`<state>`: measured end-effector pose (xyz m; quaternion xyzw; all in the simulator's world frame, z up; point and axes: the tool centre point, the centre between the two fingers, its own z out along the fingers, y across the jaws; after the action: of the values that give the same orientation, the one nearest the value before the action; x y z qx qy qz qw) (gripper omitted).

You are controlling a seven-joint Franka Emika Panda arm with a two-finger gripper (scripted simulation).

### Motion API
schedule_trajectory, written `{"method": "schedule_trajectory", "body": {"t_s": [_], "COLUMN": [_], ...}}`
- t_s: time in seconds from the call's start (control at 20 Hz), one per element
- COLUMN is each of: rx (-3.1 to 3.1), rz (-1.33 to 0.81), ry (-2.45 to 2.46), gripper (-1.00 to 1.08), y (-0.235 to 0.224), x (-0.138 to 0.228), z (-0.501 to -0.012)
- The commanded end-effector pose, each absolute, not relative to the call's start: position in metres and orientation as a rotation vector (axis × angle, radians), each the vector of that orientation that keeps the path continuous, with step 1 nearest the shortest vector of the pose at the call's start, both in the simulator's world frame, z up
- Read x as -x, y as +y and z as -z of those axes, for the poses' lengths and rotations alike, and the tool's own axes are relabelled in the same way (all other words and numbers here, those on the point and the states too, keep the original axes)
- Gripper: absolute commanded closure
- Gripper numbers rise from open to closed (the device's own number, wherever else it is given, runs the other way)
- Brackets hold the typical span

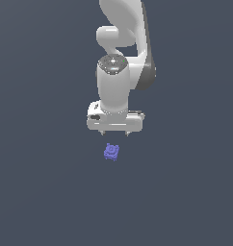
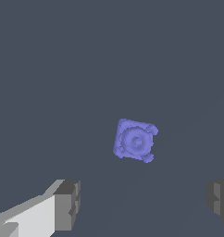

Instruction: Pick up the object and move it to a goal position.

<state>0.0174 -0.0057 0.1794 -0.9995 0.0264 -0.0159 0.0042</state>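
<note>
The object, a small blue-purple knobbly square block [image 1: 111,152] with a round raised ring on top, lies on the flat grey ground. My white gripper [image 1: 115,132] hangs above and just behind it, pointing down, with only the short fingertips showing under the hand. In the wrist view the block [image 2: 135,140] lies ahead of the fingers, outside the gap between them. The two grey fingertips [image 2: 67,205] stand far apart, so the gripper [image 2: 144,203] is open and empty.
The ground is a plain dark grey surface [image 1: 41,192] with no other objects or edges in view. The white arm [image 1: 123,43] rises behind the gripper.
</note>
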Motion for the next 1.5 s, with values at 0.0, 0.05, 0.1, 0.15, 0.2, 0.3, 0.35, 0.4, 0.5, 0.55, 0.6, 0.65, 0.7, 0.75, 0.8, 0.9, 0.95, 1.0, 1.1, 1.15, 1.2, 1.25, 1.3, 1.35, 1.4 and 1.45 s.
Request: {"method": "schedule_trajectory", "body": {"t_s": [0.0, 0.05, 0.1, 0.15, 0.2, 0.3, 0.35, 0.4, 0.5, 0.55, 0.6, 0.65, 0.7, 0.75, 0.8, 0.9, 0.95, 1.0, 1.1, 1.15, 1.2, 1.25, 1.3, 1.35, 1.4, 1.45], "rx": [3.132, 3.132, 3.133, 3.135, 3.138, 3.143, 3.145, 3.146, 3.147, 3.147, 3.146, 3.146, 3.145, 3.145, 3.144, 3.142, 3.141, 3.139, 3.136, 3.134, 3.132, 3.129, 3.128, 3.126, 3.124, 3.123], "rz": [0.05, 0.052, 0.057, 0.065, 0.078, 0.108, 0.119, 0.126, 0.13, 0.128, 0.125, 0.123, 0.12, 0.117, 0.112, 0.101, 0.094, 0.086, 0.068, 0.058, 0.049, 0.04, 0.033, 0.026, 0.02, 0.015], "ry": [0.083, 0.082, 0.079, 0.075, 0.068, 0.051, 0.044, 0.039, 0.036, 0.037, 0.041, 0.047, 0.055, 0.064, 0.076, 0.107, 0.125, 0.146, 0.193, 0.22, 0.245, 0.268, 0.289, 0.307, 0.324, 0.338], "gripper": [-0.92, -0.92, -0.92, -0.92, -0.92, -0.92, -0.92, -0.92, -0.92, -0.92, -0.92, -0.92, -0.92, -0.92, -0.92, -0.92, -0.92, -0.92, -0.92, -0.92, -0.92, -0.92, -0.92, -0.92, -0.92, -0.92], "y": [-0.006, -0.005, -0.004, -0.003, -0.001, 0.005, 0.007, 0.008, 0.009, 0.008, 0.008, 0.007, 0.007, 0.006, 0.005, 0.002, 0.0, -0.002, -0.006, -0.009, -0.011, -0.013, -0.015, -0.017, -0.019, -0.02], "x": [-0.017, -0.018, -0.019, -0.021, -0.023, -0.029, -0.031, -0.032, -0.032, -0.032, -0.032, -0.032, -0.032, -0.032, -0.033, -0.033, -0.034, -0.034, -0.034, -0.034, -0.034, -0.033, -0.033, -0.033, -0.032, -0.032], "z": [-0.179, -0.18, -0.181, -0.183, -0.185, -0.192, -0.195, -0.197, -0.198, -0.198, -0.196, -0.194, -0.192, -0.189, -0.185, -0.176, -0.17, -0.164, -0.149, -0.141, -0.133, -0.125, -0.119, -0.113, -0.108, -0.103]}}
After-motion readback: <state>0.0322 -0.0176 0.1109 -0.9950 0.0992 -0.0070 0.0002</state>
